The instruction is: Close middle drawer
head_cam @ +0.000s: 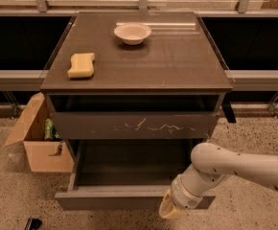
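Observation:
The middle drawer (pixel 110 200) is the lower one, pulled far out of the cabinet. Its plain dark front faces me and its inside (pixel 129 162) looks bare. My gripper (pixel 170 210) hangs low at the right part of that front, against or just in front of it; I cannot tell whether they touch. The white arm (pixel 235 169) reaches in from the right edge of the view. The gripper's tip is near the bottom edge of the view.
The drawer above, its front streaked with white scratches (pixel 134 124), stands slightly out. A yellow sponge (pixel 81 64) and a pale bowl (pixel 132 33) sit on the cabinet top. An open cardboard box (pixel 38 140) stands left of the cabinet. A small dark object (pixel 32 223) lies on the floor.

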